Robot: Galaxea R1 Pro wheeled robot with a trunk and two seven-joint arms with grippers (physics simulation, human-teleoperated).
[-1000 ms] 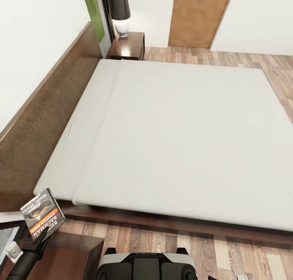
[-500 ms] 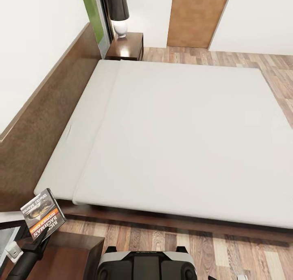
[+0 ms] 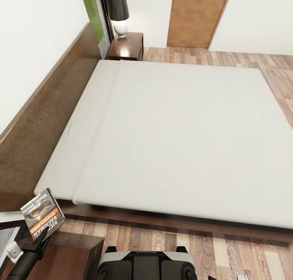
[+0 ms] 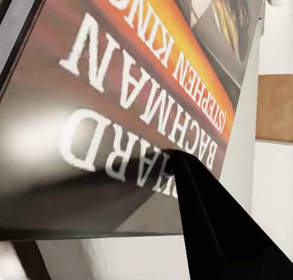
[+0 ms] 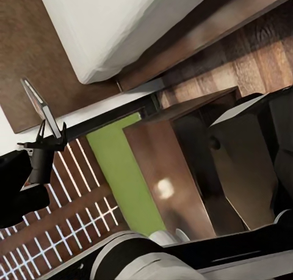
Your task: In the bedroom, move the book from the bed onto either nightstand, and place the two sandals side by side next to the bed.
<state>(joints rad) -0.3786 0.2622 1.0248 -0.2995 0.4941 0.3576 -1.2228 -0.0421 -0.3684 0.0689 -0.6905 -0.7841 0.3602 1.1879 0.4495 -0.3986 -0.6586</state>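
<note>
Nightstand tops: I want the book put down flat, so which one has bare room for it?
The near nightstand, under the left gripper holding the book, shows a bare wooden top between the bed frame and the window. The far nightstand is crowded: a lamp takes its back corner, leaving only a front strip.

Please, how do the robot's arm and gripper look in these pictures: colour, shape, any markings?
The left arm is matte black and tube-shaped. The left gripper has thin black fingers, tapering to a point, on a dark grey block. No markings or cables are visible.
</note>
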